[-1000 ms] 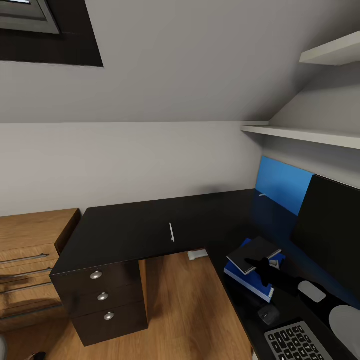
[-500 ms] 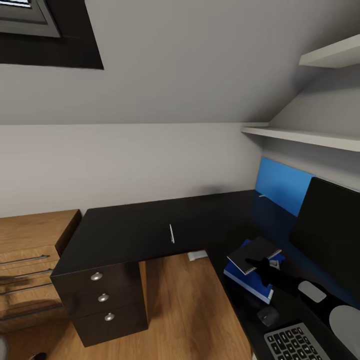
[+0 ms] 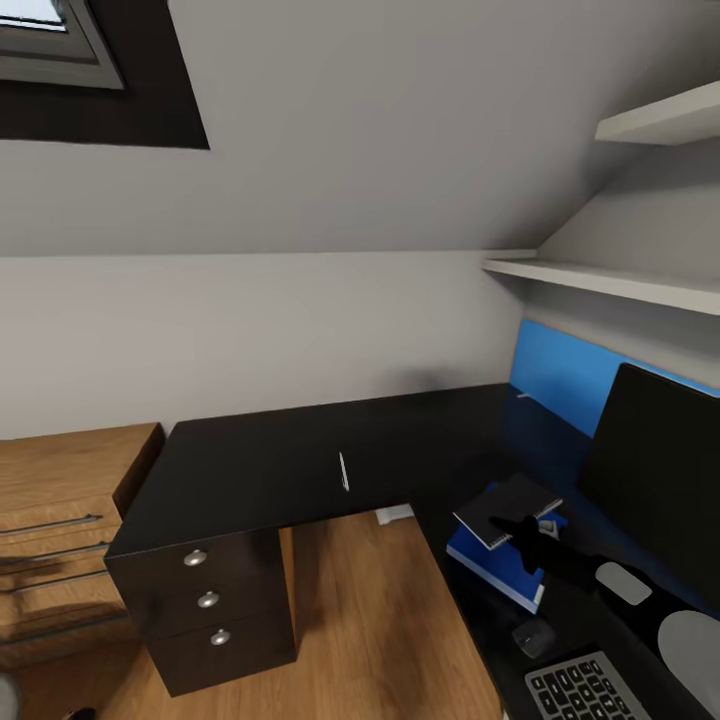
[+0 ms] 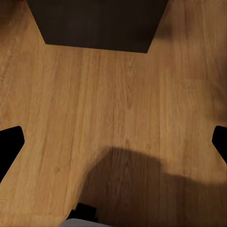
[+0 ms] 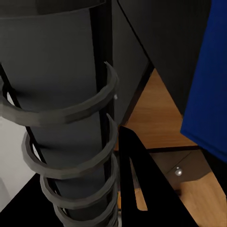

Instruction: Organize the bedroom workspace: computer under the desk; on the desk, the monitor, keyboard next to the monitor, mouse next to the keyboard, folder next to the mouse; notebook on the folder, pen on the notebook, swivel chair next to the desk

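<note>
The right gripper (image 3: 528,532) is up above the black desk (image 3: 280,460), a dark shape pressed against the near edge of the notebook (image 3: 508,508), and it is clamped on that notebook. The right wrist view confirms it: the spiral binding (image 5: 80,156) runs right alongside one black finger (image 5: 137,189), with the grey cover (image 5: 52,61) filling the space next to it. The notebook hangs above the blue folder (image 3: 495,568), which pokes out beneath and toward the desk's front edge from the gripper. In the wrist view the folder (image 5: 208,85) shows as a blue slab just beside the notebook.

Past the gripper, toward the wall, stands the dark monitor (image 3: 655,490). Closer to the robot than the gripper lie the mouse (image 3: 536,636) and, nearer still at the desk's edge, the keyboard (image 3: 585,690). The pen (image 3: 343,470) lies alone, well apart from the gripper, over on the other wing of the desk above the drawers (image 3: 208,600).

The left gripper (image 4: 113,142) hangs over wooden floor (image 4: 113,94), its two fingertips spread wide apart, holding nothing.
</note>
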Available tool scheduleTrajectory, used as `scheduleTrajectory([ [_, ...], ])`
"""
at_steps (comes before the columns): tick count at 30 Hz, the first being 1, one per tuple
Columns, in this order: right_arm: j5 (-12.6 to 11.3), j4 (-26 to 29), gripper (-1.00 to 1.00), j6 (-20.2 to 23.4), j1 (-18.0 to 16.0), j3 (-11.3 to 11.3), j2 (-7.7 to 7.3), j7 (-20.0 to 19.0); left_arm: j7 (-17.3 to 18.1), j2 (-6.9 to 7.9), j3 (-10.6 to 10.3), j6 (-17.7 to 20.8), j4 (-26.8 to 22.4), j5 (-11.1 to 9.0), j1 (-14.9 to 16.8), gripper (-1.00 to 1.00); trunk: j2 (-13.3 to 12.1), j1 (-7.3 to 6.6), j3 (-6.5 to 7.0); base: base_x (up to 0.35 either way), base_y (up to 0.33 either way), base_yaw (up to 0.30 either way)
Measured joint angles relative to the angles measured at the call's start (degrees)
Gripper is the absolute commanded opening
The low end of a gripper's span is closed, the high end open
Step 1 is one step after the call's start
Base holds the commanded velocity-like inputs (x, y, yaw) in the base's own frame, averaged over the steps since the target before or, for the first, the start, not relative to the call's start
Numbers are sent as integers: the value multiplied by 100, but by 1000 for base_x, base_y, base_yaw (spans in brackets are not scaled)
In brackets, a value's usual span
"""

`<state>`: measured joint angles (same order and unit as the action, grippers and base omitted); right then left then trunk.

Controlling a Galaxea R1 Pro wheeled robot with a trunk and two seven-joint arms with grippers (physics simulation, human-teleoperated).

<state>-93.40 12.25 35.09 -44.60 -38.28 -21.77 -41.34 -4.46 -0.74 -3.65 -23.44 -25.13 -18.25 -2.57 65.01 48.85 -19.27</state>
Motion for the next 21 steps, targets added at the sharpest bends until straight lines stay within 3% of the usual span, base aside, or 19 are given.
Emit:
scheduleTrajectory([
  [5, 1, 2, -100, -3, 0, 4, 3, 6, 0, 0, 0, 0, 0, 0, -1, 100, -201, -110, 90, 0, 0, 0],
  [21, 16, -40, -100, 247, 1, 5, -24, 92, 0, -4, 0, 0, 1, 0, 0, 100, -202, -111, 90, 0, 0, 0],
])
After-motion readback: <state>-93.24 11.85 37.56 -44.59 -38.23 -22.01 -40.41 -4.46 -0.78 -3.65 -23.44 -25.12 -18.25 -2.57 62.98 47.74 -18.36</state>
